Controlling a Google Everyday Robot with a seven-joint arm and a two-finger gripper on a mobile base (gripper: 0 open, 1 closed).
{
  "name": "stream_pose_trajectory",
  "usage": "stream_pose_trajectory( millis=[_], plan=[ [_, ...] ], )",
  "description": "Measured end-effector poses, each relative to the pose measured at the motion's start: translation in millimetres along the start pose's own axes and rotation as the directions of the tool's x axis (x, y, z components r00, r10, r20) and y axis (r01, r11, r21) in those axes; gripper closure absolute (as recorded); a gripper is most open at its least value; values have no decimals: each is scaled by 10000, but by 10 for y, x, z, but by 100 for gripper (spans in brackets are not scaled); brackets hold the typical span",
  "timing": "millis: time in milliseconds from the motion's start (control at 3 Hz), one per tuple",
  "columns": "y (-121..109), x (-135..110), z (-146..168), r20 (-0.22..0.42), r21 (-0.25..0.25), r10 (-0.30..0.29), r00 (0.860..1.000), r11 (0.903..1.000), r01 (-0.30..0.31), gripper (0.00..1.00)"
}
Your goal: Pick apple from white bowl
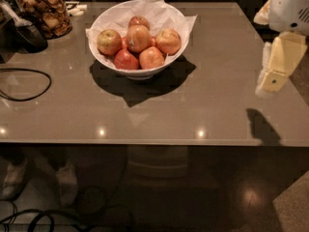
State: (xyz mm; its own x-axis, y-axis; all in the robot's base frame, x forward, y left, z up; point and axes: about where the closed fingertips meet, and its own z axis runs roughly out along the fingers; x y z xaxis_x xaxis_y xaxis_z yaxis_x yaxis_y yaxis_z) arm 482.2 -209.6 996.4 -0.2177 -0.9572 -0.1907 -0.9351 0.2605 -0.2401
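The white bowl (145, 70), lined with crinkled white paper, stands on the grey table toward the back middle. It holds several apples. A peach-orange apple (168, 41) lies at the bowl's right side. A larger orange apple (138, 37) sits in the middle, a yellowish-red one (109, 41) at the left, and redder ones at the front. My gripper (268, 83), cream-coloured, hangs above the table's right edge, well to the right of the bowl and not touching anything.
A glass jar of brown pieces (44, 11) stands at the back left beside a dark object (29, 35). A black cable (24, 83) loops on the table's left side. The table's front edge (145, 141) runs across, with dark floor and cables below.
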Motion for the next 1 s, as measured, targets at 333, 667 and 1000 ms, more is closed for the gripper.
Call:
stream_pose_trajectory(
  millis=[333, 667, 1000],
  plan=[
    [-165, -207, 14, -4, 174, -481, 9988, 9987, 481, 0],
    [-207, -248, 13, 104, 356, -506, 9987, 9981, 502, 0],
    [-242, -263, 23, 416, 374, -457, 9981, 9983, 442, 0]
  ],
)
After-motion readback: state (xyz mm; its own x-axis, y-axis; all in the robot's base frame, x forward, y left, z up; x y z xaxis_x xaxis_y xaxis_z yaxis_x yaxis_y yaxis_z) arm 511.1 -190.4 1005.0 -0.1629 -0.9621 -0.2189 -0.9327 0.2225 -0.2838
